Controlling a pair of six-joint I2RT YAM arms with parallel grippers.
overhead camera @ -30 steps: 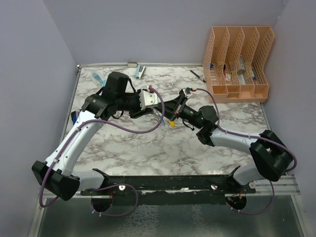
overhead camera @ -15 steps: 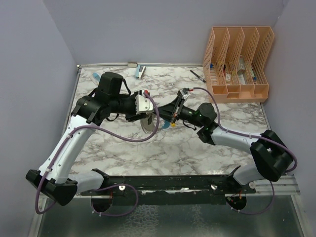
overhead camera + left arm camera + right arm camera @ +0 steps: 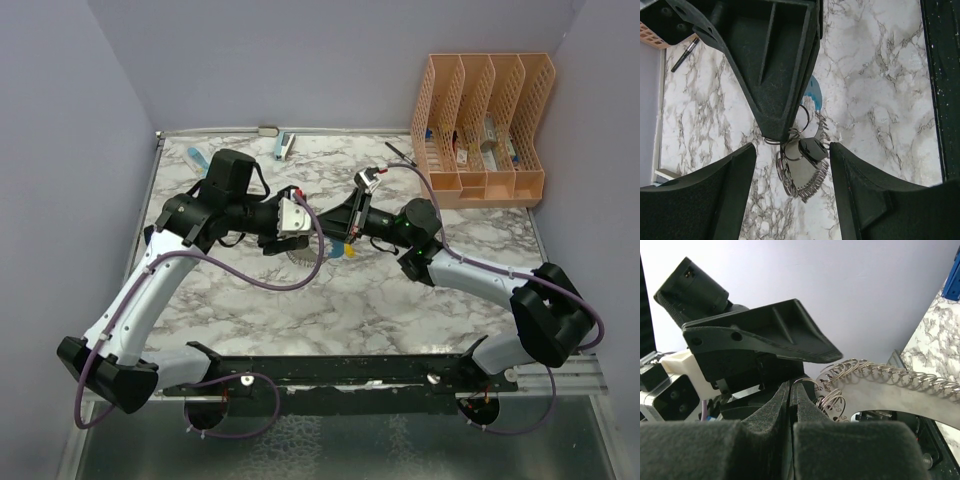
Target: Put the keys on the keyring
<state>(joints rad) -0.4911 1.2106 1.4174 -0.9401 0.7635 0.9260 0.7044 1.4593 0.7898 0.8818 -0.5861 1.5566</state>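
R claw [image 3: 791, 386] fully closed, pinching thin wire coil of gray ribbed keyring [image 3: 802, 181] w/ curved light-blue section. Ring dangles mid-scene betw both arms. L claw [image 3: 791, 149] wide open, empty, straddling it. Small black key [image 3: 813, 148] sits at coils; can't tell if threaded.

Risks: thin-wire pinch slips, ring drops. L claw closing may clip R claw, v. crowded.

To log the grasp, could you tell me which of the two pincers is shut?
The right pincer: its fingers press together on the keyring, while the left pincer has its fingers wide apart.
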